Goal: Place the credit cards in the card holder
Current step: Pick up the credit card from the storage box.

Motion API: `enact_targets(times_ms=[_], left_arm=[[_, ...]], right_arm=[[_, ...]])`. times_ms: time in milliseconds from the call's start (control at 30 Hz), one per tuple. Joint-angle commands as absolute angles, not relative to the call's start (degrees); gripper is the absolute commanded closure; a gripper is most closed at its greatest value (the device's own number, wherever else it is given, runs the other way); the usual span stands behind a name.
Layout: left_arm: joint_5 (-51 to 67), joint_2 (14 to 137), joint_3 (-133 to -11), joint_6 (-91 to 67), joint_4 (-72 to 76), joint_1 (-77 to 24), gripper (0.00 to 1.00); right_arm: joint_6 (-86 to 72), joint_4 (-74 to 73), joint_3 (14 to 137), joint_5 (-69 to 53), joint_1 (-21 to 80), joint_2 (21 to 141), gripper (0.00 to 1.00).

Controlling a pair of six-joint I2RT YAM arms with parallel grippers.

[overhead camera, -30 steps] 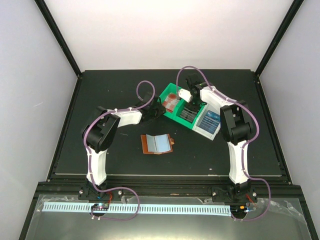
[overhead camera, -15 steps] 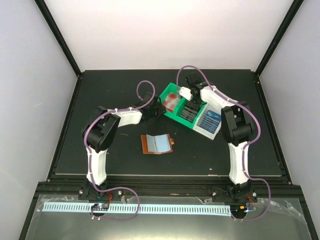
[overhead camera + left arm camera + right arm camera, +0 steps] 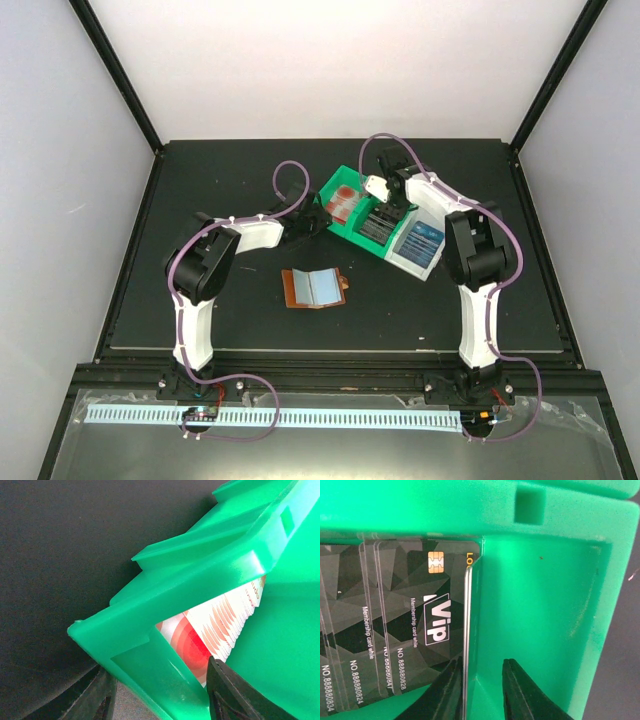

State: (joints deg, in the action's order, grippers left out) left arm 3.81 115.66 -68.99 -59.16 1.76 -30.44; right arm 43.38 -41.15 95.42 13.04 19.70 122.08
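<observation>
Green plastic bin [image 3: 200, 575] at far centre holds the credit cards [image 3: 345, 200]. The card holder [image 3: 315, 288] lies open nearer, well apart.

The right gripper [image 3: 482, 680], jaws narrowly parted, straddles a dark card [image 3: 440, 580] at its edge, so picking looks to be in hand. Next it must pinch and lift.

The left gripper [image 3: 160, 700] flanks the bin's corner, but whether it is gripping cannot be told.

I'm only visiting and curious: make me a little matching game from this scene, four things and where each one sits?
Things:
1. card holder
2. red cards
3. dark cards
4. blue cards

Places:
A. in the white bin
B. in the green bin, at the end next to the white bin
C. lying open on the table
D. in the green bin, at the end away from the white bin

Pairs: 1-C, 2-D, 3-B, 4-A
</observation>
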Motion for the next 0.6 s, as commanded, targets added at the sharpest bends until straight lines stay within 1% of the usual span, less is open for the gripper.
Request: enact_targets(times_ms=[0, 67, 100, 233, 367, 567], left_arm=[[4.5, 118.4, -69.2, -55.0, -4.2, -30.3, 0.51], [4.8, 118.4, -69.2, -54.8, -3.8, -30.3, 0.51], [5.3, 118.4, -69.1, -54.8, -3.4, -30.3, 0.51], [7.9, 118.5, -68.8, -54.6, -1.3, -30.2, 0.5], [9.0, 117.7, -68.5, -54.0, -0.4, -30.2, 0.47], [10.6, 114.0, -68.5, -52.0, 0.6, -30.2, 0.35]], right_arm=[[43.7, -40.1, 96.4, 14.6, 18.8, 123.9, 0.72], [43.5, -39.9, 96.9, 14.5, 18.9, 124.8, 0.72], [43.2, -39.6, 97.1, 14.3, 18.9, 125.2, 0.74], [41.7, -38.8, 98.8, 13.2, 18.9, 126.5, 0.86], [40.9, -39.6, 99.8, 11.7, 18.9, 125.4, 0.98], [40.4, -41.0, 99.1, 8.3, 18.9, 117.9, 0.99]])
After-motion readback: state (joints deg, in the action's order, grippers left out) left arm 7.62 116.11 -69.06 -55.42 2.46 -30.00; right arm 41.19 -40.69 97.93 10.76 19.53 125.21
